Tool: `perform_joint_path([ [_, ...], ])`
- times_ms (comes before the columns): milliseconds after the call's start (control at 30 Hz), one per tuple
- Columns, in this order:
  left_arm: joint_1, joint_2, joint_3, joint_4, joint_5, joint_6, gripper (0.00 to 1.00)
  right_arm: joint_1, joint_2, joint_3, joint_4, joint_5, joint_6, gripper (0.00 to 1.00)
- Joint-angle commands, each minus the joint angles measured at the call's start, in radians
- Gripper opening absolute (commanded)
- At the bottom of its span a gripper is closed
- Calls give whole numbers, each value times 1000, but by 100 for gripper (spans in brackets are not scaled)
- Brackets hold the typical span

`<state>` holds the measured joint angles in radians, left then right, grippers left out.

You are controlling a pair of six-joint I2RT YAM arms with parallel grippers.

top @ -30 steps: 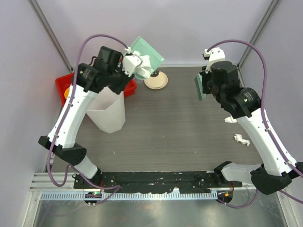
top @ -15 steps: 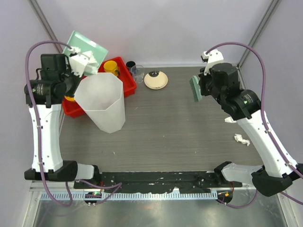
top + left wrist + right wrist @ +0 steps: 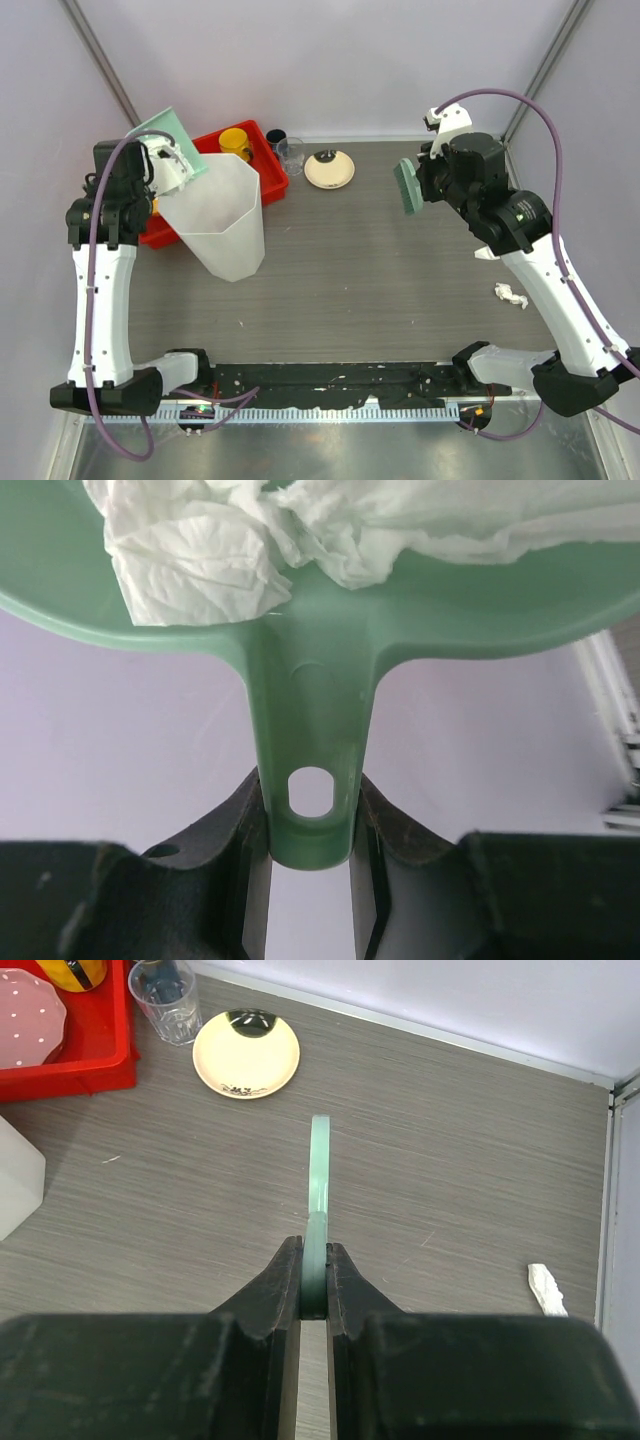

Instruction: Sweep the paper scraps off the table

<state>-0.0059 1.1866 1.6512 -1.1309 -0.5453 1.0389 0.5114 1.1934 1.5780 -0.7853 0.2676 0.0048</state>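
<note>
So here's where we're at. The left gripper (image 3: pixel 310 858) is closed partway around the handle of a green dustpan (image 3: pixel 310 710), one finger on each side of it, snug grip. In the wrist view the handle's long axis runs straight out from the fingers, and the scoop opens up at the end away from them. Crumpled white paper scraps (image 3: pixel 200 560) sit inside the scoop, piled against its back wall.

From above we see the dustpan held up at the far left, tilted, over the far-left rim of a tall white bin (image 3: pixel 225 215). The scoop end points to the far side and to the right. A red tray (image 3: pixel 268 172) is just behind the bin, and a cream plate (image 3: pixel 329 169) lies to the right of the tray.

The right gripper (image 3: pixel 315 1295) is clamped nearly shut on a thin green scraper (image 3: pixel 319 1180), which we see edge-on. It pokes straight out from the fingers toward the far wall, held above the table (image 3: pixel 350 270) on the far-right side.

One more scrap (image 3: pixel 510 294) lies on the table at the right, just beside the right arm. Another (image 3: pixel 546 1288) shows in the right wrist view, near the right wall, with its long side running near to far.
</note>
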Motion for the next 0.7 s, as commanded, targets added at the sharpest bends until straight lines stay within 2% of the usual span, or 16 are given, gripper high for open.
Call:
perform_joint_path([
  [0,1,-44,-14,187,-68,324,0,1,-32,8,58,-8,-11,1],
  [233,1,-71,-88,238,-125,614,0,1,-23,5,64,-13,-14,1],
  [467,-2,-120,-195,451,-180,921,0,1,-18,5,67,-10,-17,1],
  [667,-28,-148,-241,589,-128,1061,0,3,-21,2,67,-14,-19,1],
])
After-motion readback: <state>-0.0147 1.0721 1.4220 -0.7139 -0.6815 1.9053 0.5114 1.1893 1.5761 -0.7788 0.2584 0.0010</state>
